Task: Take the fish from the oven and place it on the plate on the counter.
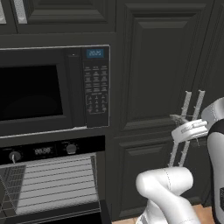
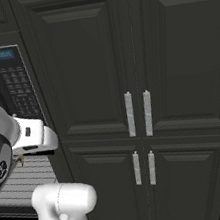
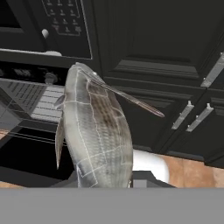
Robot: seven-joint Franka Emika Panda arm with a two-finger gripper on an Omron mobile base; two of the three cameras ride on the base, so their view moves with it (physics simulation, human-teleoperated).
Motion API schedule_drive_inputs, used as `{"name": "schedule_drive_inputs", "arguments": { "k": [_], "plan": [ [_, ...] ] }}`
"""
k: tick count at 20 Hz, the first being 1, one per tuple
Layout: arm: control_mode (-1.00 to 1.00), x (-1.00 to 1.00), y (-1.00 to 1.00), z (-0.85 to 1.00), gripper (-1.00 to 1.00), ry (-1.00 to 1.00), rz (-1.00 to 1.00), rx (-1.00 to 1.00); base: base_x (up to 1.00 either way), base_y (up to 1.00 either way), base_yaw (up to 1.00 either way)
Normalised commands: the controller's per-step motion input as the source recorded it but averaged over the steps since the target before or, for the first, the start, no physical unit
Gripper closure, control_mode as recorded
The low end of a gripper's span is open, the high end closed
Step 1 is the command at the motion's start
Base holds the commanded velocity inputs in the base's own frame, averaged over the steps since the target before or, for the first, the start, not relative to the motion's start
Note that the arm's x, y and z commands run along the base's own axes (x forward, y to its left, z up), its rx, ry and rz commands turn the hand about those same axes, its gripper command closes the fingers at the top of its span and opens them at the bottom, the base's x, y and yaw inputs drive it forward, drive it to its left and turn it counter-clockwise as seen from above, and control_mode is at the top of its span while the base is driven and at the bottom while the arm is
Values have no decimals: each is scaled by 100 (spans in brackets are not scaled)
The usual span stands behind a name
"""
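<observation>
A: Closest to the lens in the hand view is the fish (image 3: 97, 131), filling the centre and rising from the bottom edge, grey and scaled, a thin fin spine jutting to the right.

B: Held?

A: Yes, the gripper (image 3: 105, 183) is clamped on its lower end at the bottom of the frame. Behind, at left, lies the oven (image 3: 30, 105) with its racks showing; the microwave (image 3: 52, 26) is at upper left, the wood floor (image 3: 188, 168) at lower right.

B: And the left base view?

A: The open oven (image 1: 52, 183) sits lower left, knobs and display above the racks. The microwave (image 1: 52, 87) is over it. At right the hand (image 1: 190, 130) is raised before the dark cabinet doors (image 1: 153, 65); the fish is too small to make out there.

B: Right base view?

A: Mostly cabinets (image 2: 132, 78) with four silver handles (image 2: 130, 114); the arm (image 2: 16, 143) is at left, oven racks (image 2: 32, 178) behind it.
</observation>
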Motion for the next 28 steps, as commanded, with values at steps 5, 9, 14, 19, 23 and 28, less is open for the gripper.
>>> {"name": "schedule_drive_inputs", "arguments": {
  "k": [5,9,14,19,23,28],
  "plan": [
    [-100,0,0,0,100,0,0,0,0,0,0],
    [-100,0,0,0,100,0,0,0,0,0,0],
    [100,0,0,0,100,0,0,0,-4,-3,3],
    [100,0,0,0,100,0,0,0,-86,-12,20],
    [100,0,0,0,100,0,0,0,-82,-8,31],
    [100,0,0,0,100,0,0,0,-65,0,42]
  ]
}}
